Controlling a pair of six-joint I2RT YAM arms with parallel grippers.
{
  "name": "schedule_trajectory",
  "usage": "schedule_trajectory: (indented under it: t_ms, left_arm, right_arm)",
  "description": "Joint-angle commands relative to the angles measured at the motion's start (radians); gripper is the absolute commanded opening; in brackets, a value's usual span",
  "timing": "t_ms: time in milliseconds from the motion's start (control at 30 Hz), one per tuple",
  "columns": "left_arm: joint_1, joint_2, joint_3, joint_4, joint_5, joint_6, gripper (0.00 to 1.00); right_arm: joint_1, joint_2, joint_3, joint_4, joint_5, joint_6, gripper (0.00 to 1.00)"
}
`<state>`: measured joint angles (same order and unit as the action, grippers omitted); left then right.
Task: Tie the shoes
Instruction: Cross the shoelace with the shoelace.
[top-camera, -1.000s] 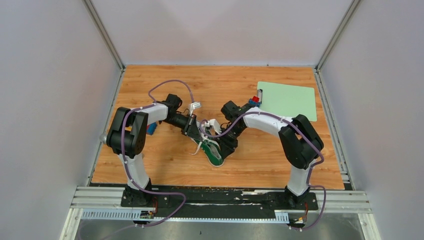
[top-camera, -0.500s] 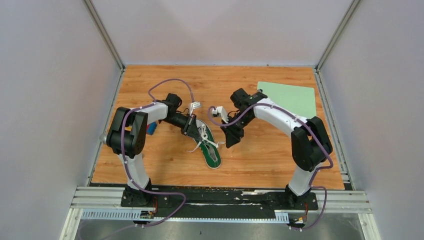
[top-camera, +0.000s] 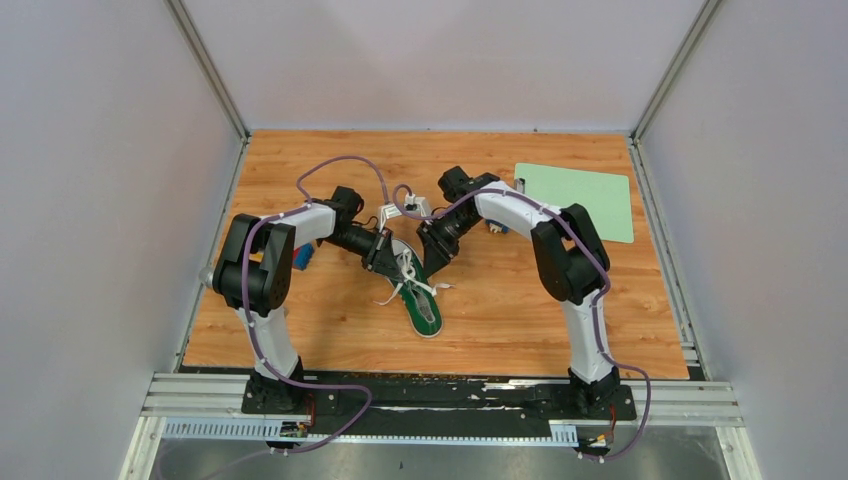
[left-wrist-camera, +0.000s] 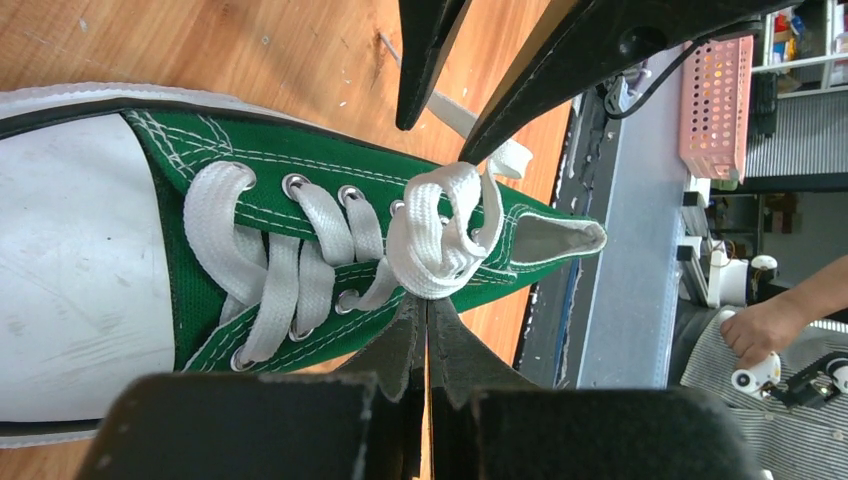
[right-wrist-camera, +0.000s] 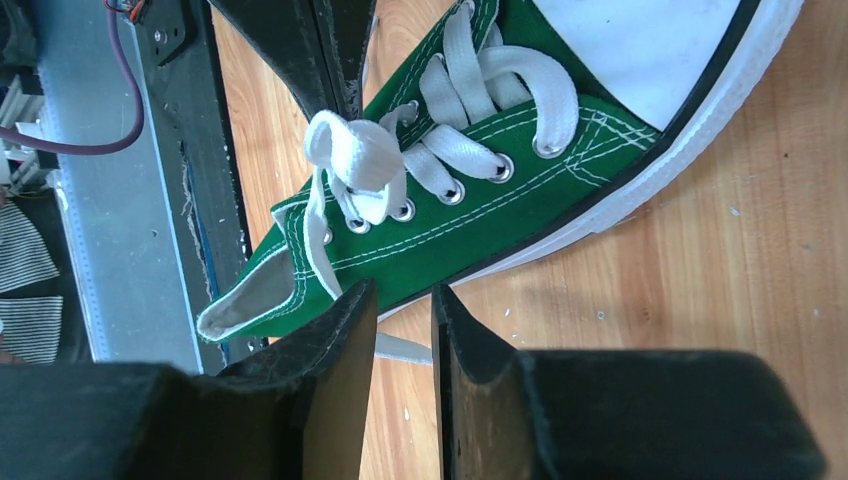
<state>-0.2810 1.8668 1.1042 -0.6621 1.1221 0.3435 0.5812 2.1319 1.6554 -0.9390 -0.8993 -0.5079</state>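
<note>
Your right tool, slightly spread and empty, sits just right of the lace knot on the green sneaker, opposite your pressed-together left tool.

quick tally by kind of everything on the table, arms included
green sneaker: 1
robot arm: 2 (left gripper, right gripper)
pale green mat: 1
small blue item: 2 (one by the left arm, one partly hidden beside the right arm, too small to identify)
total: 6
</note>
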Motion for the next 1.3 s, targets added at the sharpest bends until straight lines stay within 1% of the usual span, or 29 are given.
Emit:
schedule_trajectory:
  t_ms: [0, 200, 400, 500, 667, 833, 1267]
  left_arm:
    - [-0.003, -0.013, 0.004, 0.018, 0.052, 0.028, 0.0]
    - [-0.003, -0.01, 0.0, 0.017, 0.072, 0.031, 0.0]
    - [-0.003, -0.007, 0.002, 0.017, 0.077, 0.033, 0.0]
    - [-0.002, 0.008, 0.007, 0.028, 0.057, 0.002, 0.0]
    - [-0.001, 0.021, 0.014, 0.027, 0.062, -0.003, 0.0]
    - [0.0, 0.031, 0.018, 0.025, 0.063, -0.007, 0.0]
    - [0.007, 0.031, 0.016, 0.028, 0.057, -0.015, 0.0]
  right_arm:
    - [-0.002, 0.004, 0.055, 0.045, -0.086, 0.056, 0.27]
    - [-0.003, 0.022, 0.06, 0.069, -0.177, 0.107, 0.29]
    - [-0.003, 0.061, 0.066, 0.092, -0.206, 0.118, 0.33]
    - [-0.001, 0.075, 0.068, 0.104, -0.241, 0.115, 0.34]
    - [-0.001, 0.075, 0.046, 0.162, -0.246, 0.135, 0.35]
    - [0.001, 0.079, 0.039, 0.194, -0.31, 0.152, 0.36]
    - [0.006, 0.106, 0.023, 0.206, -0.303, 0.134, 0.4]
